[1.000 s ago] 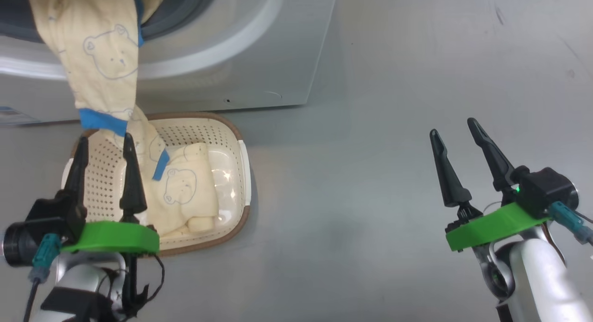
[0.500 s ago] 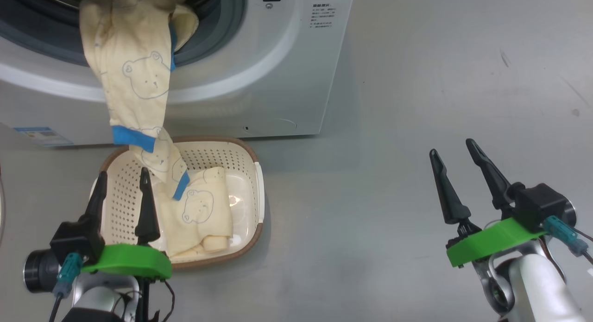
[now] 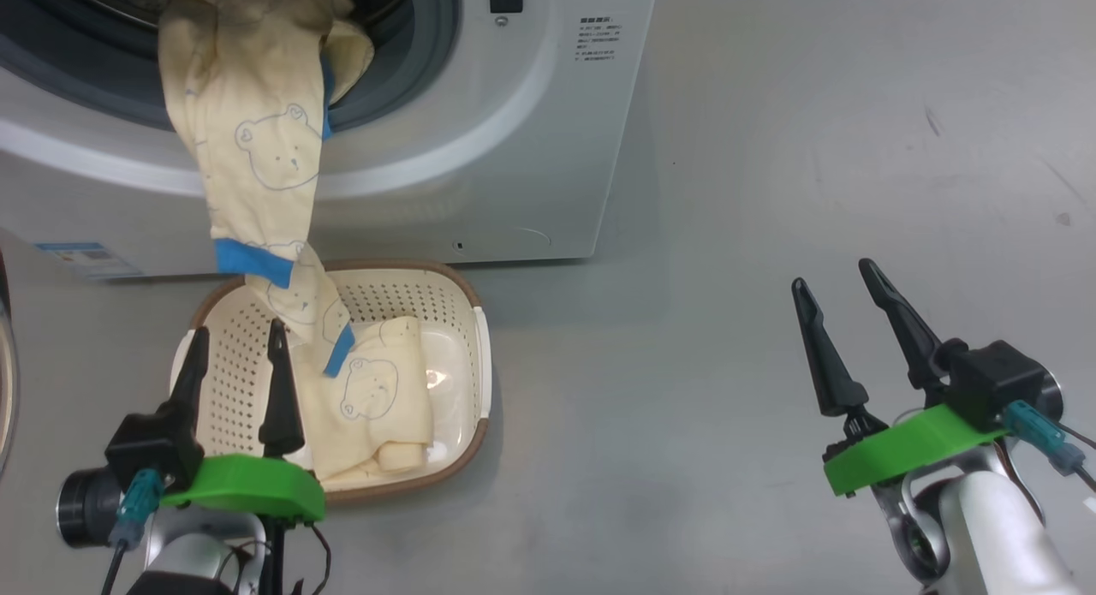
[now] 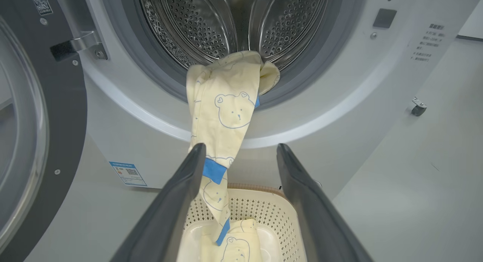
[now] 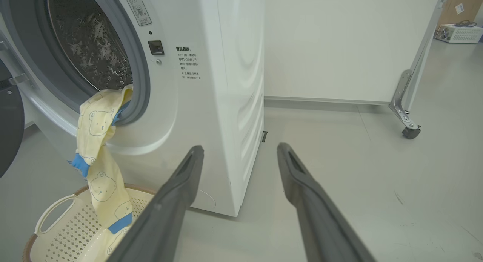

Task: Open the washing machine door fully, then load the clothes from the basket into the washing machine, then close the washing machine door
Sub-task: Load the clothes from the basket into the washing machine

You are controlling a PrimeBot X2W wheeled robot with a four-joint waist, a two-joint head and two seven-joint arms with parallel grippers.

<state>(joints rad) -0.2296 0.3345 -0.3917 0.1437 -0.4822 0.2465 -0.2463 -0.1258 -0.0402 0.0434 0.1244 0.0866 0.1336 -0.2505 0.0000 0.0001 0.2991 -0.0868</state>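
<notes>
The left wrist view shows the steel drum (image 4: pixel 181 24) and the washing machine door (image 4: pixel 64 115) swung open at left; the head view shows both arms. The clothes (image 3: pixel 257 150) hang from the washing machine (image 3: pixel 514 133) mouth into the basket (image 3: pixel 385 295). The left gripper (image 3: pixel 238 328) hovers above the basket's near side, jaws spread and empty. The right gripper (image 3: pixel 832 272), jaws spread too, is over bare floor (image 3: pixel 685 364) at right.

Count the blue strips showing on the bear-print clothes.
3. Top strip at the opening of the washing machine; middle strip on the hanging clothes; lowest strip dangling over the basket. Folds may hide more.
</notes>
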